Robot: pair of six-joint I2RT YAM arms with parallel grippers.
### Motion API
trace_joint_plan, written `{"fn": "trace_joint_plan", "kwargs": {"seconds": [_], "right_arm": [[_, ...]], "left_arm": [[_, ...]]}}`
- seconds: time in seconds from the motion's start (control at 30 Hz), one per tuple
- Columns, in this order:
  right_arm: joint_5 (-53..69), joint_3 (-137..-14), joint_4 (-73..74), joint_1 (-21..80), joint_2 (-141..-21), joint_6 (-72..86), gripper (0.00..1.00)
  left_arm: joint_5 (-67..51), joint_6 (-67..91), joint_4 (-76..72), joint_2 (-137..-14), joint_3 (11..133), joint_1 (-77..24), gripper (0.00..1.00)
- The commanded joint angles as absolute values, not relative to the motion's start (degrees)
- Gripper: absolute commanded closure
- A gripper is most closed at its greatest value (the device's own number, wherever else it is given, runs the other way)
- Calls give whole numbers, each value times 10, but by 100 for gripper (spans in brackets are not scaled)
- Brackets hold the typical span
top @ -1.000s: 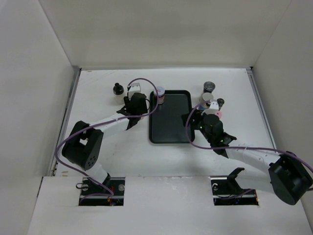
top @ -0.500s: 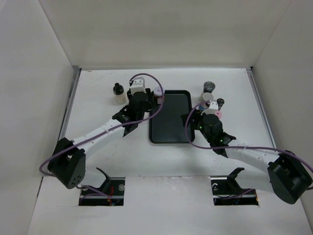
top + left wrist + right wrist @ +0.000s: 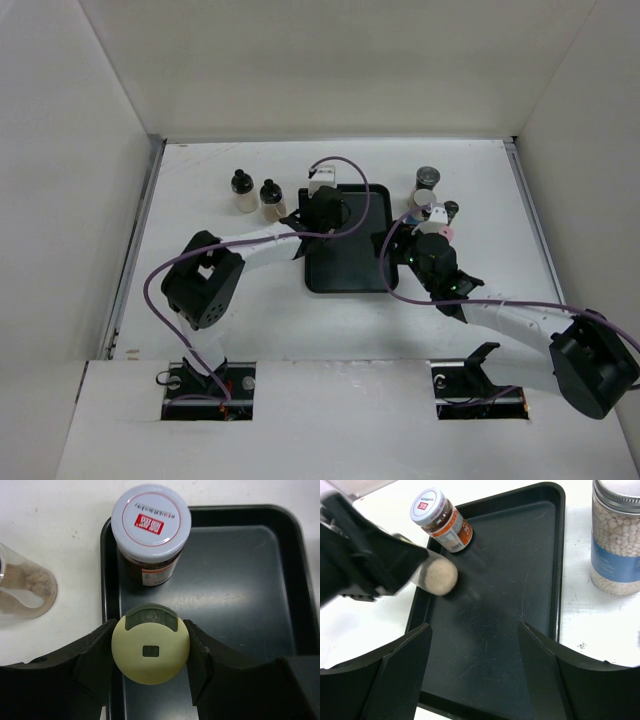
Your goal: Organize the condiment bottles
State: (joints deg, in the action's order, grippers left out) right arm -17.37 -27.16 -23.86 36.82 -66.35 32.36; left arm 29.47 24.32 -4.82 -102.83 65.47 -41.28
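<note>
**Left Arm Holds Cream-Capped Bottle Over Tray as Right Arm Hangs Open**

The left gripper (image 3: 150,647) is clamped on a cream-capped bottle (image 3: 150,662), one finger pressed to each side of its round cap. The bottle hangs above the left side of the black tray (image 3: 240,605), close to the far left corner. The right wrist view shows its tan base (image 3: 440,575) blurred, and whether it touches the tray floor cannot be told.

Just beyond it, a lilac-lidded jar (image 3: 150,522) with dark contents and an orange-and-white label stands upright in that same corner of the tray.

From above, the left arm stretches across the white table (image 3: 200,170) to that corner. A black-capped bottle (image 3: 270,198) and a second black-capped bottle (image 3: 241,191) stand side by side on the table, left of the tray.

The right gripper (image 3: 474,626) hangs over the tray with its fingers spread wide and nothing between them. To its right, a grey-lidded jar (image 3: 615,540) of white beads with a blue label stands upright on the table, just beside the tray's right rim.
</note>
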Motion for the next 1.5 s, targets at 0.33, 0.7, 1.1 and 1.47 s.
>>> {"fn": "trace_joint_plan", "kwargs": {"seconds": [0.33, 0.7, 1.1, 1.47], "right_arm": [[-174, -273, -272, 370, -662, 321, 23], [-179, -270, -272, 369, -653, 320, 20], [-174, -280, -272, 370, -680, 319, 14], [-171, -285, -275, 376, -691, 316, 10]], "left_arm": [[316, 231, -143, -1042, 650, -406, 39], [333, 225, -139, -882, 575, -393, 21], [314, 242, -24, -889, 609, -278, 21], [300, 236, -33, -990, 671, -244, 22]]}}
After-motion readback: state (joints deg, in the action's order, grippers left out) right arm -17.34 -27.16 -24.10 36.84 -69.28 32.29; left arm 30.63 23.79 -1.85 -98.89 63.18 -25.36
